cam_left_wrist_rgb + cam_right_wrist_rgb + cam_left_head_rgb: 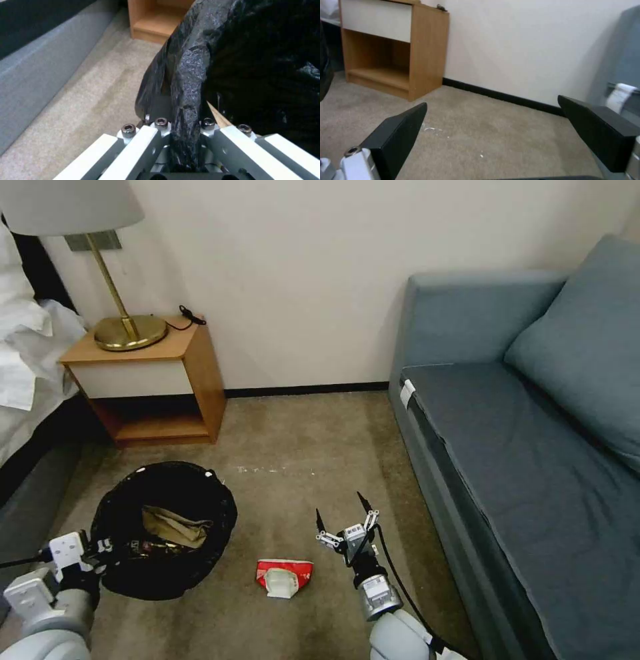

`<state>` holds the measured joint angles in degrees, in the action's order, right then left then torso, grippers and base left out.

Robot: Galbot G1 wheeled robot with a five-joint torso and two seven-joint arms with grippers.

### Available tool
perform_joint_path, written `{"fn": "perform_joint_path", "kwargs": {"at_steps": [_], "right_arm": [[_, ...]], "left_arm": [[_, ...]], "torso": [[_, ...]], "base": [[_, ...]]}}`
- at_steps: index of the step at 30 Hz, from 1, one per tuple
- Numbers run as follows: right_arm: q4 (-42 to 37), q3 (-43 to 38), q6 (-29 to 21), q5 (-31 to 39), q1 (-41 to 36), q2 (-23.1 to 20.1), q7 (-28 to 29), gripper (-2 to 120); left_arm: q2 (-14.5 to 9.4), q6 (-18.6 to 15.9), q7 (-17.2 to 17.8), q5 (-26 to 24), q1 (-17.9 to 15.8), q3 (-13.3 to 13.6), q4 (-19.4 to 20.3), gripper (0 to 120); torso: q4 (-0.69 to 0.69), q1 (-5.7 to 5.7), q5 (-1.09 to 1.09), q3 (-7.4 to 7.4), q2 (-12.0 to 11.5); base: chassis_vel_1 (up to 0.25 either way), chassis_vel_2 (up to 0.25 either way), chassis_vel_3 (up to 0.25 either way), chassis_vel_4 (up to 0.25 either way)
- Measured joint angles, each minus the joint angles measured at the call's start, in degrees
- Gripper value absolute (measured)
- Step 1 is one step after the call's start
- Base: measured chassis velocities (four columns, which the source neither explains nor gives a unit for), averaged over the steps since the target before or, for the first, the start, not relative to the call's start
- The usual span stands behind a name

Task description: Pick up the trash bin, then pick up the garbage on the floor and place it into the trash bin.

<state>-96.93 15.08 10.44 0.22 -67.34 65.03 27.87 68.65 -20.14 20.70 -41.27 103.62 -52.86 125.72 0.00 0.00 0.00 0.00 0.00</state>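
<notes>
From the head, the left gripper [110,548] pinches the trash bin [163,527] rim, a red-and-white packet [283,576] lying beside the spread right gripper [343,512]; left wrist shows the bag clamped; right wrist, fingers [400,130] apart above carpet [493,135].

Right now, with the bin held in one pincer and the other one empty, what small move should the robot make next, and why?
Probably lower the open right pincer toward its left, onto the red-and-white crushed packet lying on the carpet beside it. The left pincer is shut on the rim of the round trash bin lined with a crinkled black bag, which already holds crumpled tan paper.
</notes>
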Motion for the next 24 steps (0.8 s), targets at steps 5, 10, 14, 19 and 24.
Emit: {"fn": "perform_joint_path", "kwargs": {"at_steps": [5,10,14,19,24], "right_arm": [[1.4,1.7,-1.5,4.7,5.7,-1.4,-6.0,100],[5.9,10.6,-13.3,14.4,21.2,-4.6,-21.7,100],[10.0,18.5,-25.2,21.8,33.0,-4.3,-35.7,100],[12.8,22.2,-31.5,22.2,37.4,-2.6,-43.4,100],[20.0,28.9,-36.5,17.0,42.2,1.8,-49.9,100]], "left_arm": [[-0.1,0.0,0.0,0.0,0.0,0.1,0.0,3],[-0.2,0.0,0.0,0.0,0.1,-0.1,0.0,3],[-0.1,-0.2,0.0,0.0,0.1,-0.1,0.0,3],[0.0,-0.3,0.0,-0.1,0.1,-0.1,0.0,3],[0.1,-0.4,-0.2,-0.1,0.2,-0.2,-0.1,3]], "torso": [[0.01,0.00,0.00,0.00,0.0],[0.00,0.00,0.01,0.00,0.0],[0.02,0.00,-0.01,0.00,0.0],[0.02,0.00,-0.01,0.00,0.0],[0.01,0.00,-0.01,0.00,0.0]], "base": [[0.000,0.000,0.000,0.000],[0.000,0.000,0.000,0.000],[0.000,0.000,0.000,0.000],[0.000,0.000,0.000,0.000],[0.000,0.000,0.000,0.000]]}}
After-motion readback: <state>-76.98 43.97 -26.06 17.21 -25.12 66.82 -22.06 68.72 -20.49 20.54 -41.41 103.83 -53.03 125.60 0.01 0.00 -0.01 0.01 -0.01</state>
